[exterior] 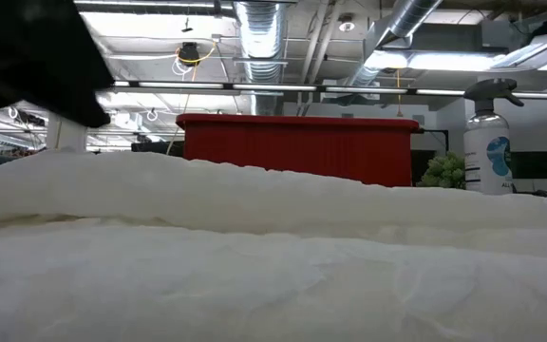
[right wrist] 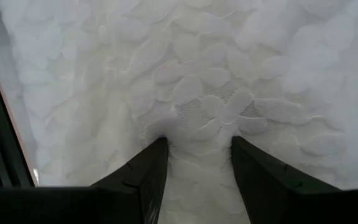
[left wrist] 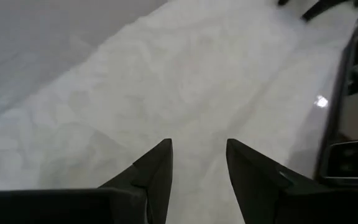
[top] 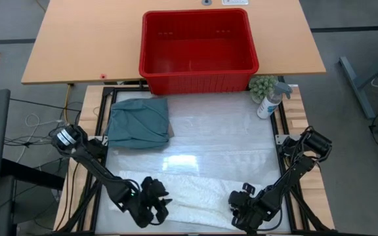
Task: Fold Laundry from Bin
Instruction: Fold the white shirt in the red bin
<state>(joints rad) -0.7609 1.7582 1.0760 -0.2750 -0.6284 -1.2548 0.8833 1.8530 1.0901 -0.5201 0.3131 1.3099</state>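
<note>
The white garment (top: pixel 195 190) lies spread along the table's near edge, and it fills the lower half of the low view (exterior: pixel 273 247). My left gripper (top: pixel 155 200) is open over its left part (left wrist: pixel 166 81). My right gripper (top: pixel 245 206) is open at its right part (right wrist: pixel 216 74), fingers pointing down. The dark teal-green garment (top: pixel 138 122) lies folded on the table's far left. The red bin (top: pixel 199 72) stands beyond the table's far edge with nothing showing inside. I see no beige-khaki garment plainly. My left gripper points its open fingers slanting down at the white garment; I cannot tell whether the fingertips (left wrist: pixel 164 149) touch it. My right gripper comes from above with open fingers. Both fingertips (right wrist: pixel 160 144) are set into the white garment's top surface (right wrist: pixel 197 118), which puckers around and between them. The garment lies flat on the table.
A spray bottle (top: pixel 271 98) and a small green plant (top: pixel 262 85) stand at the table's far right corner, beside the bin. The table's glossy middle (top: pixel 209 144) is bare between the teal garment and the white one. The metal frame (top: pixel 282 131) edges the table.
</note>
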